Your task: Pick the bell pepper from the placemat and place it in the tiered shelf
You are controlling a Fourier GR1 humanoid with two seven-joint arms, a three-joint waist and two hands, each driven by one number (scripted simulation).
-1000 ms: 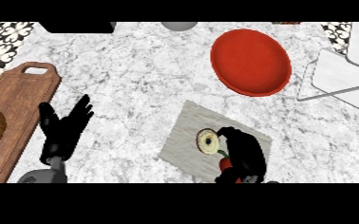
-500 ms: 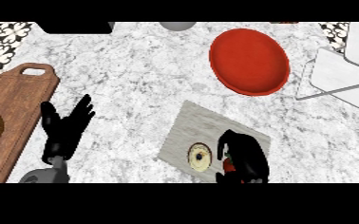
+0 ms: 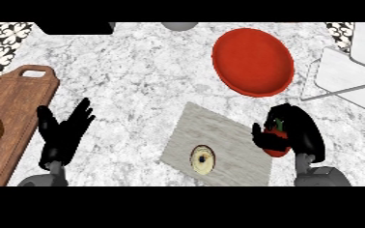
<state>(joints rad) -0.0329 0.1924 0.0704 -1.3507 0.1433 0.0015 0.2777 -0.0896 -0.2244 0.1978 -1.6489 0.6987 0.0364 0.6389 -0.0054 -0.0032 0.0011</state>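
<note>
One marble counter (image 3: pixel 143 67) bears grey placemat (image 3: pixel 214 145).

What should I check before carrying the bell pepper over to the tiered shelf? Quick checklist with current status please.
1. Right hand curled round the bell pepper: ok.
2. Pepper off the placemat: ok, it shows beside the mat's right edge.
3. Donut not caught up in the grasp: ok, it lies on the mat.
4. Left hand out of the way: ok, open beside the cutting board.
5. Red plate out of the path: cannot tell.
6. Tiered shelf free to take the pepper: cannot tell, only partly in view.
</note>
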